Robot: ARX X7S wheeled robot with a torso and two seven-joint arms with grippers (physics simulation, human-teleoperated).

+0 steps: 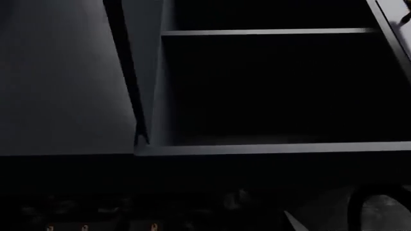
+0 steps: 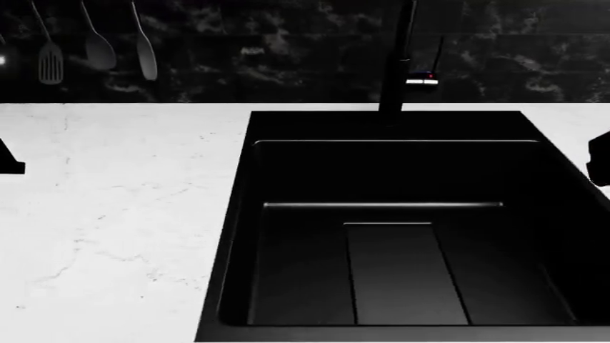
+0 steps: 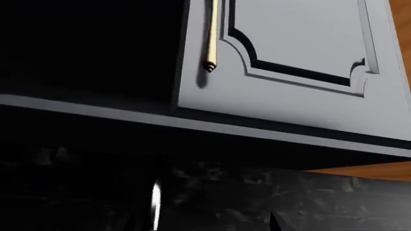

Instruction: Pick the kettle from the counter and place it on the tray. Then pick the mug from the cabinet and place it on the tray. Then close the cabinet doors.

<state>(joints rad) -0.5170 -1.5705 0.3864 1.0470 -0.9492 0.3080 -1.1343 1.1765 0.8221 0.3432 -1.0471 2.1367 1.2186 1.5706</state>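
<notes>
From the head camera, a white marble surface [image 2: 114,214] fills the left side, with three utensils [image 2: 96,46] hanging on the dark wall above it, then a deep black sink [image 2: 401,236] and its black faucet [image 2: 396,64] to the right; no kettle, tray or mug shows in any view. The left wrist camera looks into an open grey cabinet [image 1: 276,148] with one shelf [image 1: 270,32] (its interior too dark to make out any contents), its door [image 1: 125,72] standing ajar. The right wrist camera shows a shut grey panelled door [image 3: 301,57] with a brass handle [image 3: 211,38]; whether either claw is open or closed cannot be told.
</notes>
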